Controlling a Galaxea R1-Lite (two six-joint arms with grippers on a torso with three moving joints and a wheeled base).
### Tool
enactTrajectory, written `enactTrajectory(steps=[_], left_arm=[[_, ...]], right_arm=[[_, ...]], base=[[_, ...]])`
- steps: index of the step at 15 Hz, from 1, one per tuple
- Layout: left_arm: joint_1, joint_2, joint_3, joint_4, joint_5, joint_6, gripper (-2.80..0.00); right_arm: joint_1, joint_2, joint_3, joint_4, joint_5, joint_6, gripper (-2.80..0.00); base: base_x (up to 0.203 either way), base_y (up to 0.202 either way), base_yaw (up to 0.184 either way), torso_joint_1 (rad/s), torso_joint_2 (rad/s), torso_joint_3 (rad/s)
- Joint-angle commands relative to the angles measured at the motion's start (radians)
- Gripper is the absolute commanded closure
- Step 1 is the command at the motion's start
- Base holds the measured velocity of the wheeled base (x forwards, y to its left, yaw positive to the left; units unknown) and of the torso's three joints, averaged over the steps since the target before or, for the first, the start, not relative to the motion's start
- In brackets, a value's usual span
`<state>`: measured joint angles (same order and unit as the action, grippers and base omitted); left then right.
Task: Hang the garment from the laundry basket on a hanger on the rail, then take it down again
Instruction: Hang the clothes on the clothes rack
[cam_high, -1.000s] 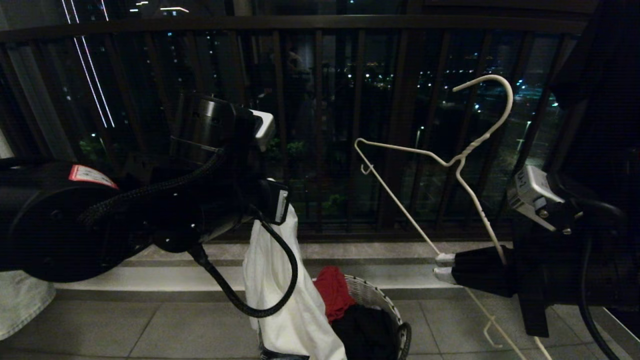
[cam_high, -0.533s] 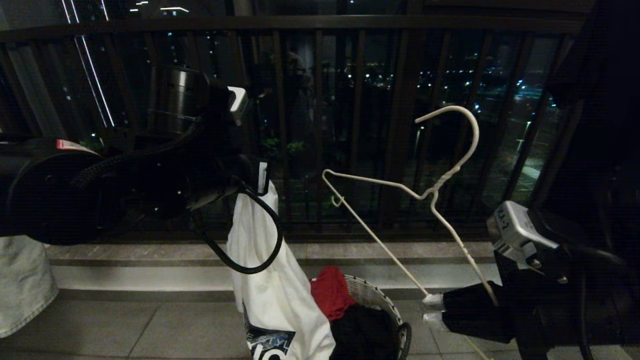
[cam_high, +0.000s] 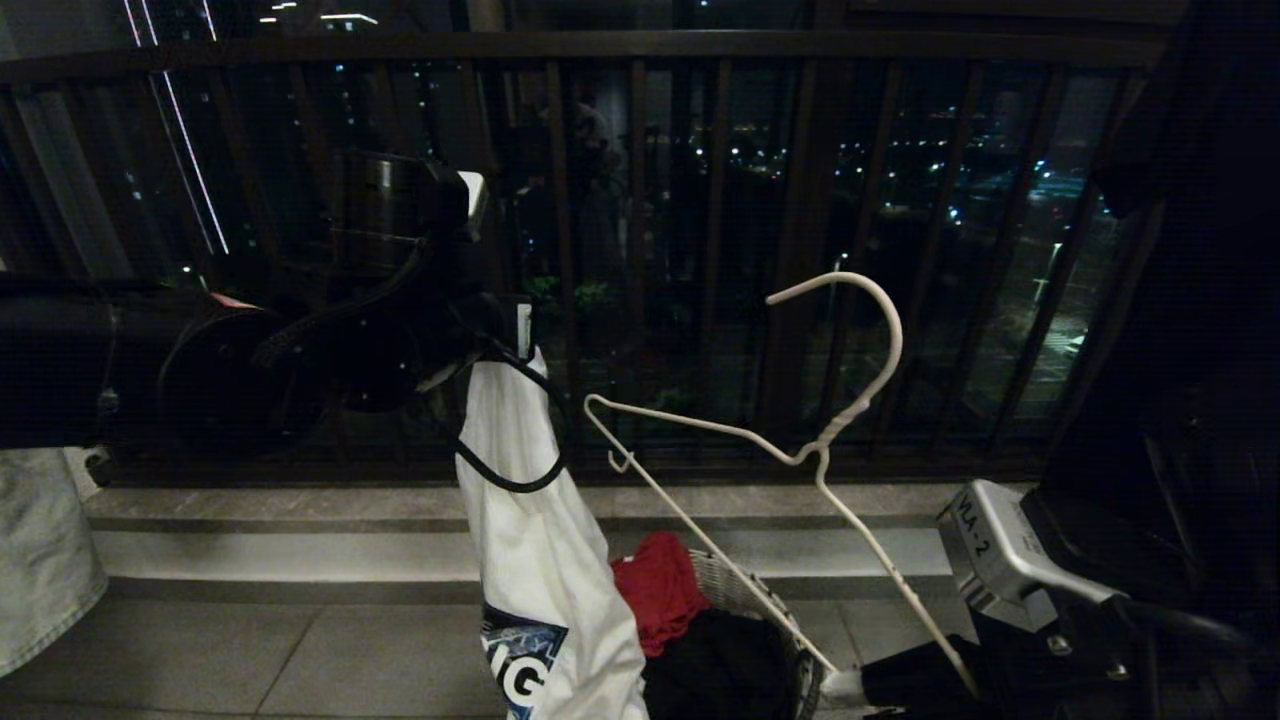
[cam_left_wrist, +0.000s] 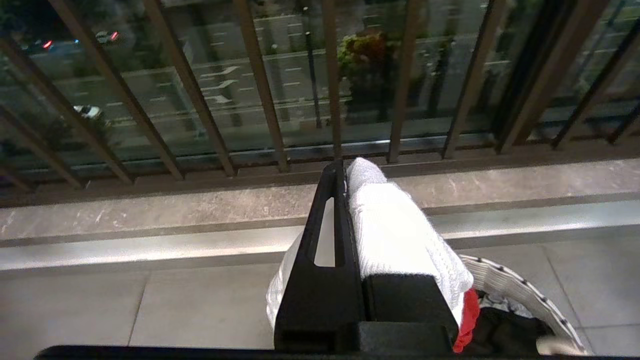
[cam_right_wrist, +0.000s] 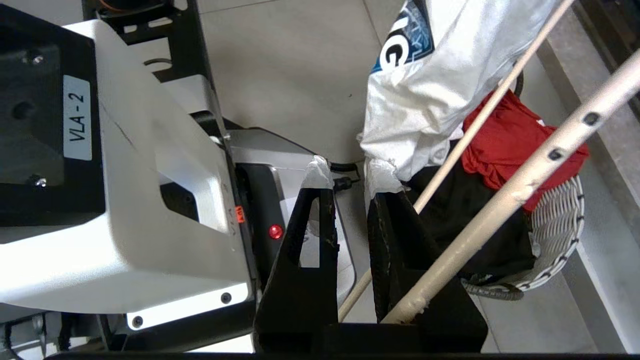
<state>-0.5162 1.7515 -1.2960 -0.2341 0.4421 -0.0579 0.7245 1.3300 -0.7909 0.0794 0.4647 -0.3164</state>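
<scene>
My left gripper (cam_high: 520, 345) is clenched on the white T-shirt (cam_high: 535, 560), dangling it just left of the laundry basket (cam_high: 760, 610). My right gripper (cam_high: 850, 690) grasps the wire hanger (cam_high: 800, 455), tilted, at the right.

The hanger (cam_high: 800, 455) has sunk leftward toward the garment (cam_high: 540, 570).

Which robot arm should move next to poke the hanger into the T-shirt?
Probably the right. Its claw holds the white hanger, whose free end points toward the T-shirt beside it. The left claw is shut on the shirt's top, holding it up above the basket.
</scene>
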Motion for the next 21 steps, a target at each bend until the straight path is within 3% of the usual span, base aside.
enactTrajectory(steps=[1,7,17,21], left_arm=[[0.004,0.029,-0.009,-0.003,0.006,-0.002,0.00],[0.003,0.109,-0.008,-0.123,0.005,-0.004,0.00],[-0.067,0.103,-0.002,-0.102,0.001,-0.056,0.00],[-0.070,0.104,-0.002,-0.100,0.001,-0.056,0.00]], right_arm=[[0.018,0.001,0.001,0.000,0.003,0.000,0.00],[0.062,0.008,-0.001,-0.010,0.028,0.088,0.00],[0.072,0.046,-0.007,-0.087,0.043,0.198,0.00],[0.081,0.048,-0.007,-0.092,0.051,0.204,0.00]], base=[[0.000,0.000,0.000,0.000,0.00,0.000],[0.000,0.000,0.000,0.000,0.00,0.000],[0.000,0.000,0.000,0.000,0.00,0.000],[0.000,0.000,0.000,0.000,0.00,0.000]])
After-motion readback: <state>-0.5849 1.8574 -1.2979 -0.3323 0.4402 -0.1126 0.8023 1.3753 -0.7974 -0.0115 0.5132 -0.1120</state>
